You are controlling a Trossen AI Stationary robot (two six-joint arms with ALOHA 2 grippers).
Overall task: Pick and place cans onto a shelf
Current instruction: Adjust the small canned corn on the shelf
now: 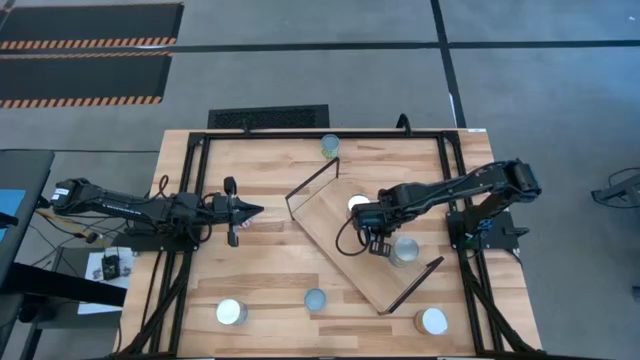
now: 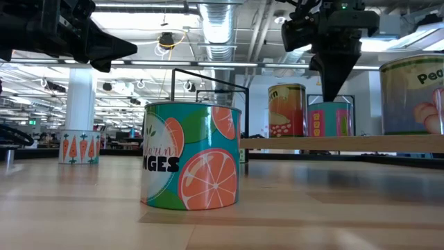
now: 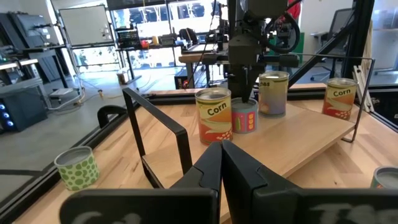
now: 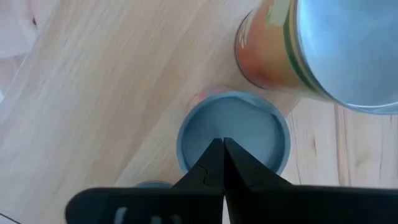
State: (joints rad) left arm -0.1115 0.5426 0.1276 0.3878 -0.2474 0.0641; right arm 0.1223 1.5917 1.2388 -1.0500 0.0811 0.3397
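The shelf [image 1: 345, 232] is a pale board with black wire ends, lying slantwise at mid-table. On it stand a corn can [image 1: 358, 205], a silver-topped can [image 1: 405, 250] and, between them, a small can with a pale-blue top [image 4: 233, 140]. My right gripper [image 1: 378, 243] is shut and points down right over that small can's top; it also shows in the low view [image 2: 331, 97]. My left gripper [image 1: 250, 211] is shut and empty, held above the table left of the shelf. My right gripper's shut fingertips [image 4: 221, 146] stand at the middle of the small can's top [image 4: 249, 127], coming from above and pointing down. I cannot tell whether they touch it. The can stands upright on the shelf.
Loose cans stand on the table: a green one [image 1: 330, 145] at the far edge, a white-topped one [image 1: 231, 312] and an orange-print one [image 1: 315, 298] near the front, and one [image 1: 433, 321] by the shelf's near end. The shelf's wire frame [image 1: 312, 180] stands up at its far end.
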